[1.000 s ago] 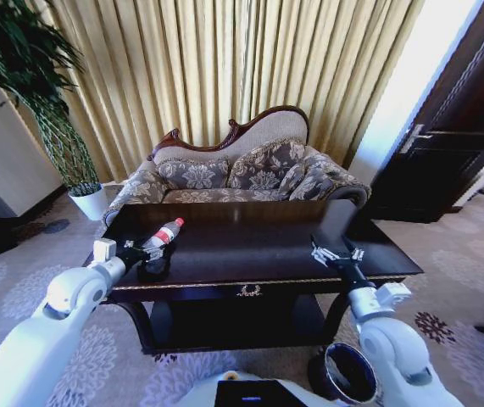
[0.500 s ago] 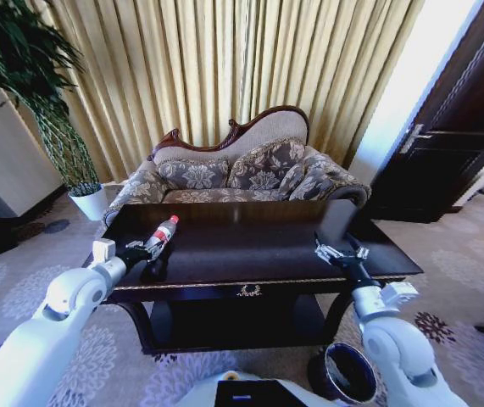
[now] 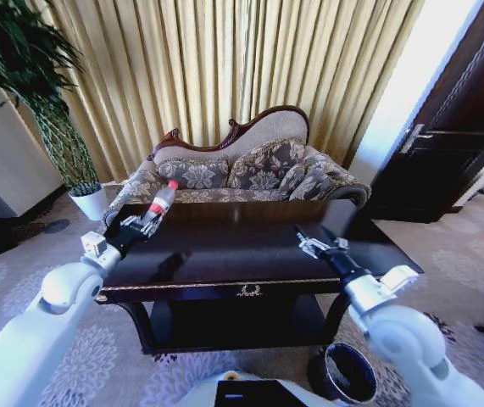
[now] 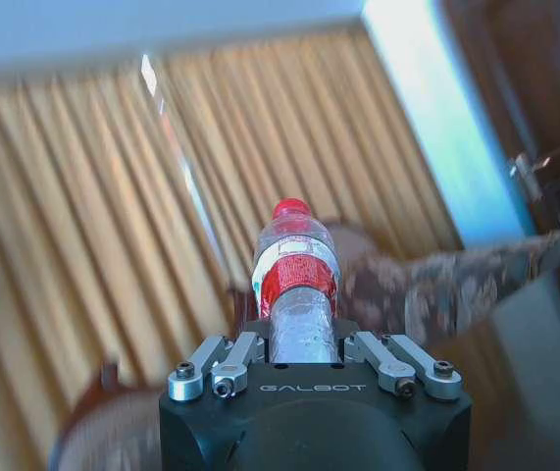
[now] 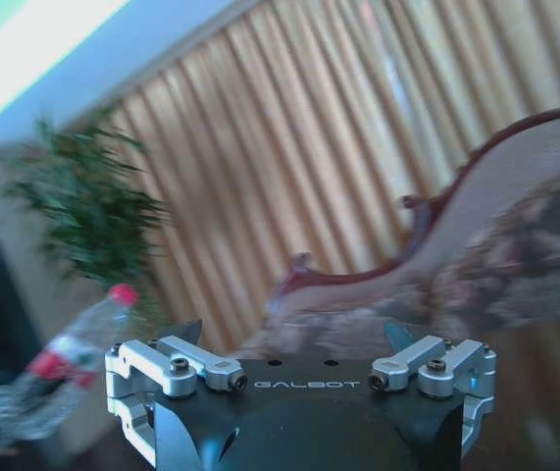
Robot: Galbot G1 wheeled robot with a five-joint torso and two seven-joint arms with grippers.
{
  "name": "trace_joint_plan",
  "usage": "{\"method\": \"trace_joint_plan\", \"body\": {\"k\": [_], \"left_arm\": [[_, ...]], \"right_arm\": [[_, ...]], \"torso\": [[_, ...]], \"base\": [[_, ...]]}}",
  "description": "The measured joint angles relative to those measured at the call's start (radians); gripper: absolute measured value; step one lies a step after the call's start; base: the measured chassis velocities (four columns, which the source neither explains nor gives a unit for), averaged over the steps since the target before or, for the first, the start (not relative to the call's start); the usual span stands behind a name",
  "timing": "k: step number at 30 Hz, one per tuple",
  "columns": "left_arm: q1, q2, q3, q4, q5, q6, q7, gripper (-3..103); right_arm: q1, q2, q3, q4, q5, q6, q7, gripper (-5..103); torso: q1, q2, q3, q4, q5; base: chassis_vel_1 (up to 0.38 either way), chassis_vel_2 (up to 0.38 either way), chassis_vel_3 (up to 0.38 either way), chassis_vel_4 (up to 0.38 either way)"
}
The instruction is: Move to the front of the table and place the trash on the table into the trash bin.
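Bottle, clear plastic with red cap and red-and-white label, held tilted in the air above the left end of the dark table, clamped in the left tool. Right tool hovers open over the table's right side. Trash bin stands on the carpet, front right.

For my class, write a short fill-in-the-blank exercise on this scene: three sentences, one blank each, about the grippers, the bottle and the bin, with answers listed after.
1. The left gripper holds the bottle by its body, and the bottle's cap is coloured ____.
2. The right gripper hovers above the table with its fingers ____.
3. The trash bin stands on the ____, beside the table's front right leg.

Missing words: red; open; carpet
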Motion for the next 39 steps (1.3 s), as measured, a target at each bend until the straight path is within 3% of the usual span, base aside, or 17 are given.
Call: {"method": "trace_joint_plan", "body": {"k": [1, 4, 5, 9, 10, 12, 13, 15, 16, 19, 24, 28, 39], "left_arm": [[-0.040, 0.002, 0.030, 0.012, 0.018, -0.037, -0.007, 30], [-0.073, 0.003, 0.054, 0.022, 0.021, -0.056, -0.018, 30], [-0.115, 0.007, 0.083, 0.031, 0.014, -0.071, -0.028, 30], [-0.182, 0.034, 0.141, 0.028, -0.031, -0.064, -0.049, 30], [-0.182, 0.034, 0.141, 0.028, -0.031, -0.064, -0.049, 30], [-0.219, 0.060, 0.188, 0.027, -0.074, -0.053, -0.053, 30], [-0.219, 0.060, 0.188, 0.027, -0.074, -0.053, -0.053, 30], [-0.285, 0.085, 0.279, 0.045, -0.118, -0.039, -0.064, 30], [-0.285, 0.085, 0.279, 0.045, -0.118, -0.039, -0.064, 30], [-0.393, 0.095, 0.387, 0.054, -0.162, -0.012, -0.097, 30], [-0.489, 0.114, 0.466, 0.034, -0.215, 0.023, -0.123, 30], [-0.563, 0.158, 0.516, -0.015, -0.246, 0.049, -0.141, 30], [-0.573, 0.276, 0.539, -0.098, -0.293, 0.052, -0.144, 30]], "right_arm": [[0.051, -0.054, -0.005, -0.010, 0.084, 0.000, 0.000, 100], [0.091, -0.096, -0.013, -0.021, 0.128, -0.001, 0.000, 100], [0.154, -0.162, -0.034, -0.044, 0.180, -0.001, 0.000, 100], [0.326, -0.302, -0.116, -0.131, 0.291, -0.001, -0.016, 100], [0.326, -0.302, -0.116, -0.131, 0.291, -0.001, -0.016, 100], [0.474, -0.363, -0.211, -0.203, 0.347, -0.001, -0.039, 100], [0.474, -0.363, -0.211, -0.203, 0.347, -0.001, -0.039, 100], [0.629, -0.387, -0.342, -0.264, 0.391, -0.001, -0.042, 100], [0.629, -0.387, -0.342, -0.264, 0.391, -0.001, -0.042, 100], [0.771, -0.362, -0.484, -0.319, 0.396, -0.004, -0.041, 100], [0.858, -0.320, -0.579, -0.354, 0.394, -0.008, -0.041, 100], [0.967, -0.224, -0.681, -0.418, 0.399, -0.012, -0.041, 100], [0.999, -0.057, -0.714, -0.454, 0.397, -0.022, -0.039, 100]], "torso": [[0.000, 0.000, 0.000, 0.0000, -0.0001], [0.000, 0.000, 0.000, -0.0002, -0.0001], [0.000, 0.000, 0.000, -0.0001, -0.0001], [0.000, 0.000, 0.000, 0.0000, -0.0001], [0.000, 0.000, 0.000, 0.0000, -0.0001], [0.000, 0.000, 0.000, 0.0001, -0.0003], [0.000, 0.000, 0.000, 0.0001, -0.0003], [0.000, 0.000, 0.000, 0.0003, -0.0005], [0.000, 0.000, 0.000, 0.0003, -0.0005], [0.000, 0.000, 0.000, -0.0003, -0.0004], [0.000, 0.000, 0.000, -0.0003, -0.0001], [0.000, 0.000, 0.000, 0.0000, -0.0002], [0.000, 0.000, 0.000, 0.0000, -0.0005]], "base": [[0.000, 0.000, 0.000, 0.000], [0.000, 0.000, 0.000, 0.000], [0.000, 0.000, 0.000, 0.000], [0.000, 0.000, 0.000, 0.000], [0.000, 0.000, 0.000, 0.000], [0.000, 0.000, 0.000, 0.000], [0.000, 0.000, 0.000, 0.000], [0.000, 0.000, 0.000, 0.000], [0.000, 0.000, 0.000, 0.000], [0.000, 0.000, 0.000, 0.000], [0.000, 0.000, 0.000, 0.000], [0.000, 0.000, 0.000, 0.000], [0.000, 0.000, 0.000, 0.000]]}}
